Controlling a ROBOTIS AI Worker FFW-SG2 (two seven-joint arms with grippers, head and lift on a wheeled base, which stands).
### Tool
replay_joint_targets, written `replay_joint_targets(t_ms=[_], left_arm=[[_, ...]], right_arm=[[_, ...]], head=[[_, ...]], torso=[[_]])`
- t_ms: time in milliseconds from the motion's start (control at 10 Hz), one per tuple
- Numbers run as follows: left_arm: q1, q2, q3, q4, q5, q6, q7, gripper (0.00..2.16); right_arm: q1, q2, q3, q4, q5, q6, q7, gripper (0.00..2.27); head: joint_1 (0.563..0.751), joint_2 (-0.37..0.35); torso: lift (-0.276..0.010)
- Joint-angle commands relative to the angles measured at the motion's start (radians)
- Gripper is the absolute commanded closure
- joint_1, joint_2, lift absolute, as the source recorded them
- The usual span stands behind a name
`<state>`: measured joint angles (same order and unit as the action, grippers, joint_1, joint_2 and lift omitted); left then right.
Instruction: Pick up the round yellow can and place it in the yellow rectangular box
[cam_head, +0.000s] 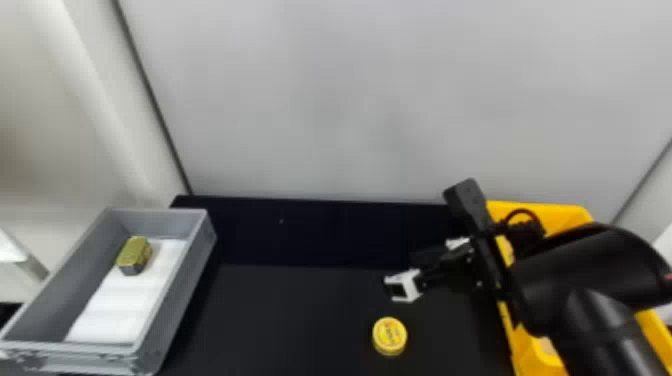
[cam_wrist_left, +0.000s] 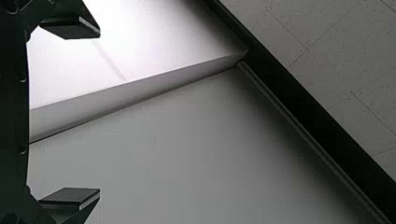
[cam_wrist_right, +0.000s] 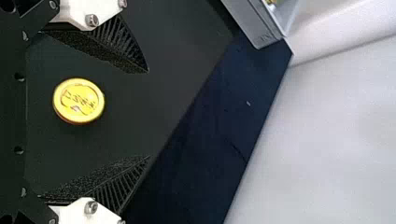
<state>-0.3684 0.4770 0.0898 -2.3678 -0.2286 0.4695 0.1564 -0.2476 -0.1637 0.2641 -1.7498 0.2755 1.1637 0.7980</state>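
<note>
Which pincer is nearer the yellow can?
Right: the right pincer hangs open above the table, close to the can; the left pincer is farther off, facing a wall.

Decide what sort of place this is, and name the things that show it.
Probably a robotics lab or test station: a black worktop against a pale panel, a gray bin and yellow box at its sides.

Right arm (cam_head: 590, 270) blocks the yellow box (cam_head: 560, 215)!

It's covering much of the inside, and the box's near end runs out at the head view's bottom edge! Over at the grey box (cam_head: 185, 300), the near left corner is clipped too! A pale speck (cam_head: 281, 221) on the dark surface (cam_head: 300, 310), too tiny to call! And the left gripper (cam_wrist_left: 99, 112), cut off at its wrist view's edges!
</note>
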Motion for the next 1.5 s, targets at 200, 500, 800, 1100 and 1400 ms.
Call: replay_joint_targets(t_ms=[200,500,800,1100,1400], left_arm=[[-0.006,-0.012,-0.005,0.029,0.000,-0.014,0.000,0.09],[-0.006,-0.024,-0.005,0.029,0.000,-0.024,0.000,0.09],[-0.001,-0.037,-0.002,0.032,-0.005,-0.024,0.000,0.09],[0.002,-0.043,0.001,0.033,-0.005,-0.032,0.002,0.09],[0.003,-0.049,-0.001,0.033,-0.006,-0.037,0.002,0.09]], right_arm=[[0.022,0.018,0.021,0.079,0.077,-0.014,0.089,0.15],[0.031,0.024,0.021,0.136,0.101,-0.051,0.118,0.16],[0.034,0.033,0.020,0.164,0.101,-0.063,0.124,0.16],[0.034,0.036,0.021,0.196,0.101,-0.094,0.132,0.16],[0.034,0.047,0.018,0.247,0.101,-0.131,0.137,0.16]], head=[[0.663,0.054],[0.663,0.054],[0.663,0.054],[0.663,0.054],[0.663,0.054]], torso=[[-0.010],[-0.010],[-0.010],[-0.010],[-0.010]])
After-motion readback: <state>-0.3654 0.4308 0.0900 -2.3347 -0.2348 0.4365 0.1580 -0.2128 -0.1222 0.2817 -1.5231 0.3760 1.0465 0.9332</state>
